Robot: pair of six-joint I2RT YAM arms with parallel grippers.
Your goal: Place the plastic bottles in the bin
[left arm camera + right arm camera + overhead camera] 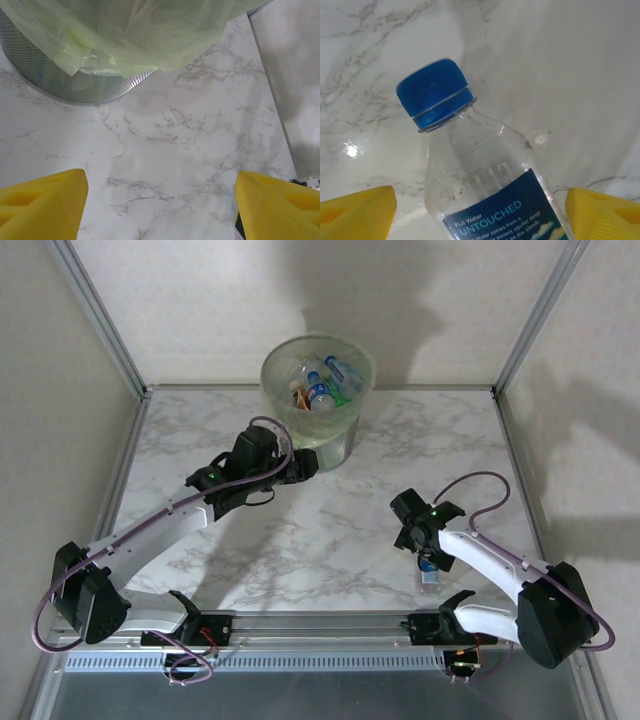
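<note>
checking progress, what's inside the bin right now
Several plastic bottles lie piled inside the bin, with blue caps and blue, orange and green parts showing. Any bottles lower down are covered by the top ones, so an exact count is not possible.

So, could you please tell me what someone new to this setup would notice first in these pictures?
The pale-green bin at the far edge of the table draws the eye, with several bottles heaped inside. Next comes a clear, blue-capped bottle on the table near the front right, between the open yellow fingers of the right gripper. The left gripper, open, hovers by the bin's base.
</note>
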